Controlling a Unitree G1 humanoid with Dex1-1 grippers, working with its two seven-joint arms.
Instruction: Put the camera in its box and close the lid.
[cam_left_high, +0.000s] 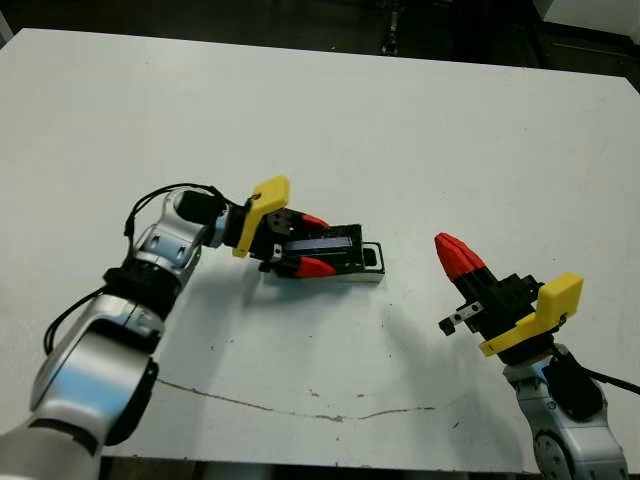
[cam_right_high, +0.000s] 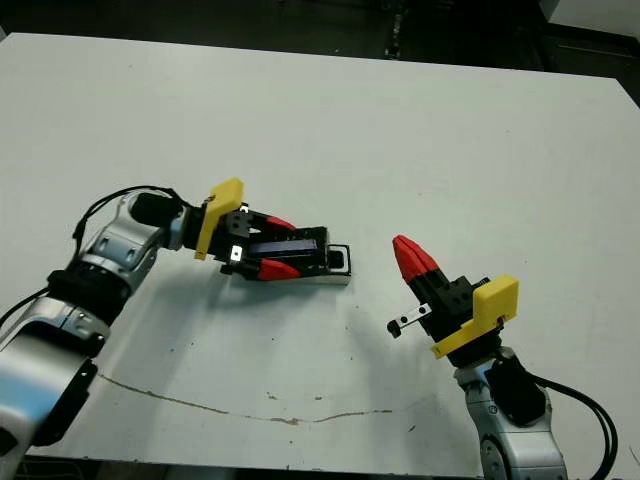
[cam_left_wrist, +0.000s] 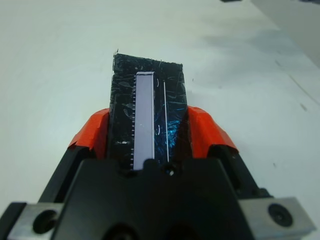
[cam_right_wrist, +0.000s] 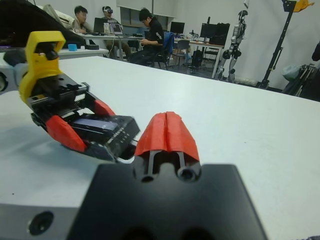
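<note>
My left gripper is shut on the lid, one red finger on each long side. The lid is black, glossy and wrinkled, with a pale stripe along its top. It lies over the box, whose pale-rimmed end pokes out past the lid's far end. I cannot tell whether the lid sits fully down. The camera is hidden. My right gripper is shut and holds nothing. It hovers to the right of the box, a hand's width away, with its tips pointing forward and left, past the box.
A thin dark crack runs across the white table near its front edge. In the right wrist view, people sit at desks well beyond the table.
</note>
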